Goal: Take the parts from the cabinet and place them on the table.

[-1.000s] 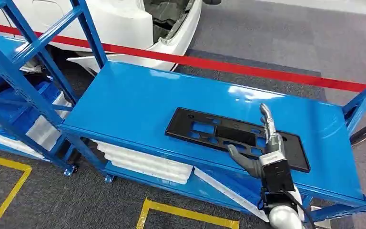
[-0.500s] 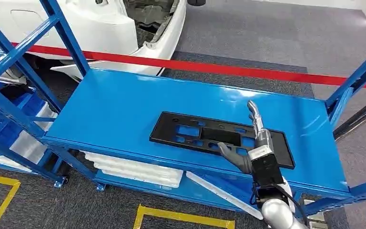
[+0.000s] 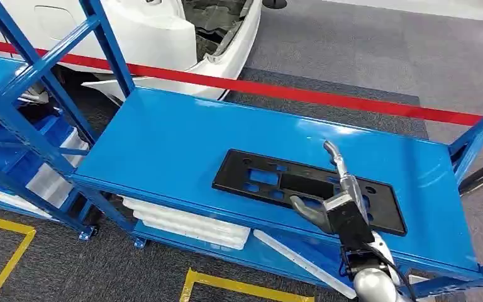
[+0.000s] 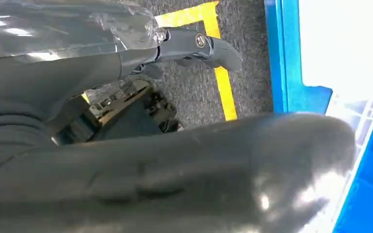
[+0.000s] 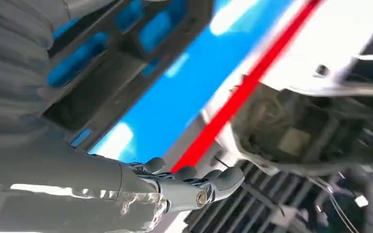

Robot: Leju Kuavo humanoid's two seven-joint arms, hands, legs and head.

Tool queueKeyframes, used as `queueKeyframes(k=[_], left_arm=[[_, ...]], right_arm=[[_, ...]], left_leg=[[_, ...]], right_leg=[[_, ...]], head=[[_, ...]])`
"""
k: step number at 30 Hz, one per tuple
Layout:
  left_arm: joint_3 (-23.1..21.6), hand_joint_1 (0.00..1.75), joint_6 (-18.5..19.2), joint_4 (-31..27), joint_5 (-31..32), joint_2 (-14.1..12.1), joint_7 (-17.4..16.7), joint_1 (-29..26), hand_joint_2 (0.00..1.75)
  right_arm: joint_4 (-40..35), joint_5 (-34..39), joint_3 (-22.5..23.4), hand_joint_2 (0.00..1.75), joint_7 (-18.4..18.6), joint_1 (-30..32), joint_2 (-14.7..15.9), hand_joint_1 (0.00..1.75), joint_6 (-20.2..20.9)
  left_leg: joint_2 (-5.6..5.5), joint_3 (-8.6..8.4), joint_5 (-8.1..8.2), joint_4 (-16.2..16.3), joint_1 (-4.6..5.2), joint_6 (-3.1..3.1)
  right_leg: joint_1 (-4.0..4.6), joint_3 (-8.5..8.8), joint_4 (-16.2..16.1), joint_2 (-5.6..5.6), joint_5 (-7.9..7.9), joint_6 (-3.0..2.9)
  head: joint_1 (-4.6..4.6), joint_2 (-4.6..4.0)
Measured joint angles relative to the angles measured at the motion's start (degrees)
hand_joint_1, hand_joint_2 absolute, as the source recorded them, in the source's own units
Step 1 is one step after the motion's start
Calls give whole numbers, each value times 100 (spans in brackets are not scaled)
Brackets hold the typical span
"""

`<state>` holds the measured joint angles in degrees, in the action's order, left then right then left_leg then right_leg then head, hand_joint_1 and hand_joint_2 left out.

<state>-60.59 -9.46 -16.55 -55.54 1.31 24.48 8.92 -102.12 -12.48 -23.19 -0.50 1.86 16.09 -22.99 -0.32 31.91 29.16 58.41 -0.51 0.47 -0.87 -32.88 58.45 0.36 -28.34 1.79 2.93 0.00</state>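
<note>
A flat black panel [image 3: 308, 190] with cut-outs lies on the blue surface [image 3: 182, 141], right of the frame's centre in the head view. The right hand [image 3: 330, 189] hovers over the panel's right half, its fingers [image 3: 333, 153] stretched apart and holding nothing. The left hand [image 4: 194, 46] hangs over grey carpet with yellow tape [image 4: 218, 58]; its fingers are spread apart. A red stripe [image 3: 327, 97] crosses the floor behind, near a white car body [image 3: 163, 38].
</note>
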Motion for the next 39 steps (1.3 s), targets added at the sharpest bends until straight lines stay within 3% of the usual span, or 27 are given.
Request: queueKeyframes(k=[1, 2, 3, 10, 16, 18, 30, 39], left_arm=[[0, 0, 11, 0, -2, 0, 0, -2, 0], [0, 0, 9, 0, -9, -2, 0, -9, 0], [0, 0, -6, 0, -22, -2, 0, -13, 0], [0, 0, -188, 0, -68, -2, -26, -8, 0], [0, 0, -195, 0, -81, 0, -90, -2, 0], [0, 0, -195, 0, -66, 0, -105, 4, 0], [0, 0, -199, 0, -28, 0, -171, 13, 0], [-2, 0, -238, -4, -24, 2, -214, 12, 0]], right_arm=[[0, -74, 0, 175, 142, 1, 46, 0, 133], [0, -157, -9, 175, 274, -13, 85, 0, 290], [0, -207, -15, 175, 373, -22, 135, 0, 401], [2, -433, -127, 175, 883, -189, 387, 0, 1113], [35, -666, -343, 175, 1258, -394, 585, 0, 1739], [52, -760, -407, 175, 1355, -463, 638, 0, 1897], [275, -948, -686, 175, 1457, -811, 719, 0, 2384], [570, -1970, -842, 175, 1874, -993, 719, 0, 2240]], left_leg=[[-1, 4, 8, 1, 3, -23], [-14, -7, 39, 22, 31, 70], [-3, -16, 25, 19, 21, 108], [-4, -79, 4, -76, 19, 49], [-4, -84, 12, -99, 15, -42], [-4, -85, 14, -99, 18, -45], [-4, -84, 20, -88, 31, -36], [-4, -84, 24, -86, 42, -30]], right_leg=[[-3, -17, 3, -1, 7, -6], [-28, -11, -11, 0, 11, 5], [-18, 3, -12, 7, 9, 2], [-3, 21, -9, 6, -26, -53], [1, 21, -1, 3, -39, -72], [10, 21, -1, 4, -39, -72], [-15, 44, -27, 4, -37, -67], [-20, 46, -29, 3, -36, -64]], head=[[-22, 0], [-57, 0], [-96, 0], [-195, 0], [-212, 0], [-210, 0], [-210, 0], [-210, 0]])
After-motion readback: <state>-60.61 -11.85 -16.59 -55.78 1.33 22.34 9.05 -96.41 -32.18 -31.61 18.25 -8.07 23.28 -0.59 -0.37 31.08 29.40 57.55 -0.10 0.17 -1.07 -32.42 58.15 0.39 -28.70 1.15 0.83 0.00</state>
